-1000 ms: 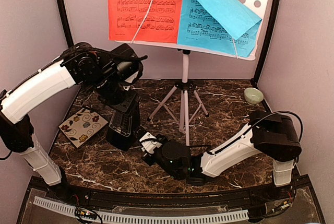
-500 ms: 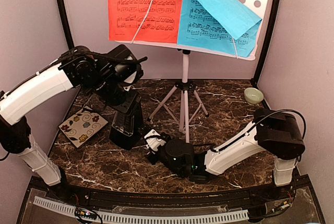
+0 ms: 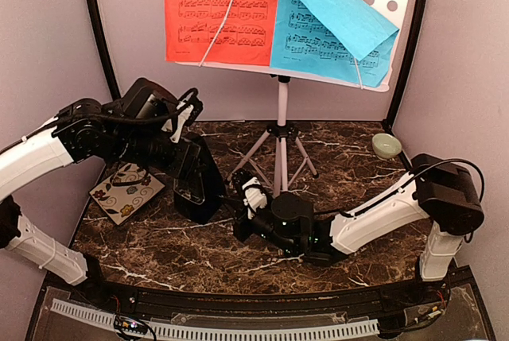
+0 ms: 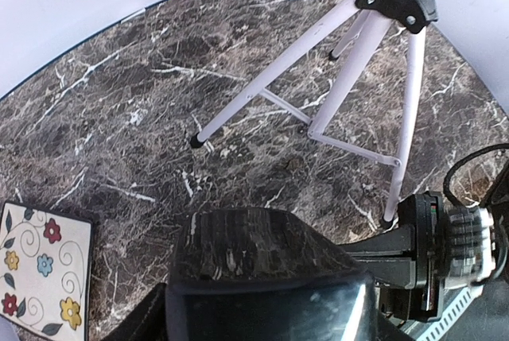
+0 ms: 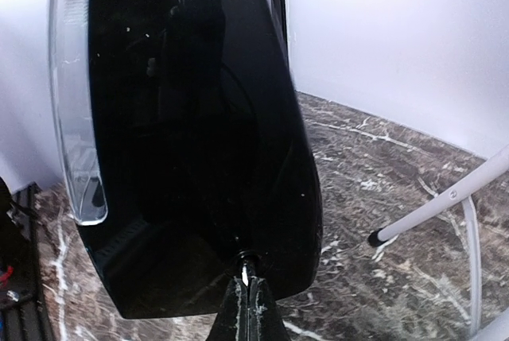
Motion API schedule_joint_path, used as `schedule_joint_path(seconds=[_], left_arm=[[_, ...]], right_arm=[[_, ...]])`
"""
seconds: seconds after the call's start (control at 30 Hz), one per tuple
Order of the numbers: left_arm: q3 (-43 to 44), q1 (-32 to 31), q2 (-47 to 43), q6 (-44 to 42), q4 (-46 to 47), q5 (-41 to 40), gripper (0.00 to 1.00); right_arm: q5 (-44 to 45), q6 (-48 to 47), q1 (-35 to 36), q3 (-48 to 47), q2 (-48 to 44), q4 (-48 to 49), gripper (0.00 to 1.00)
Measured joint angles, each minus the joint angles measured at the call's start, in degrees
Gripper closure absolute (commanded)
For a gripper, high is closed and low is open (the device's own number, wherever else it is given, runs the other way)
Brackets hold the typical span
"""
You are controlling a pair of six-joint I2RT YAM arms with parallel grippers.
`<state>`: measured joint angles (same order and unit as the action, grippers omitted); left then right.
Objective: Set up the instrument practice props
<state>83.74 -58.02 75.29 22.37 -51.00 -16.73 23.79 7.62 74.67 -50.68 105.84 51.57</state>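
The left gripper point(image 3: 184, 160) is clamping the top of the metronome point(image 3: 199, 186) and tipping it. The black case is now leaning, its base just left of the stand's point(image 3: 281, 118) legs, where a second ago it was already held tilted in the air a little farther from the stand. The right gripper point(image 3: 251, 196), fingers pressed shut, is following it in toward the stand's legs, and its tips are touching a small pin on the metronome's side — whether they are pinching it is unclear. That suggests the metronome is being readied rather than simply placed — the red sheet point(image 3: 219, 7) and blue sheet point(image 3: 318, 43) are already sitting on the stand.
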Motion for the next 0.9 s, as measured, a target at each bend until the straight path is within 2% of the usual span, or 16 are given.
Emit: schedule_joint_path(seconds=[0.5,0.67,0.8,0.9], left_arm=[[-17.9,-0.8,-11.3,-4.6,18.9,-1.4,1.00],[-19.8,-1.0,-13.0,-5.5,20.9,-1.6,1.00],[-19.9,-1.0,-13.0,-5.6,21.3,-2.0,1.00],[-20.8,-1.2,-13.0,-5.4,22.2,-1.9,1.00]], right_arm=[[-3.8,23.4,-1.8,0.0,-2.1,-4.8,1.00],[-4.9,29.5,-2.0,0.0,-2.2,-4.5,1.00],[-6.0,29.7,-2.2,0.1,-2.2,-4.0,1.00],[-7.5,27.5,-2.5,2.0,-2.3,-2.0,0.84]])
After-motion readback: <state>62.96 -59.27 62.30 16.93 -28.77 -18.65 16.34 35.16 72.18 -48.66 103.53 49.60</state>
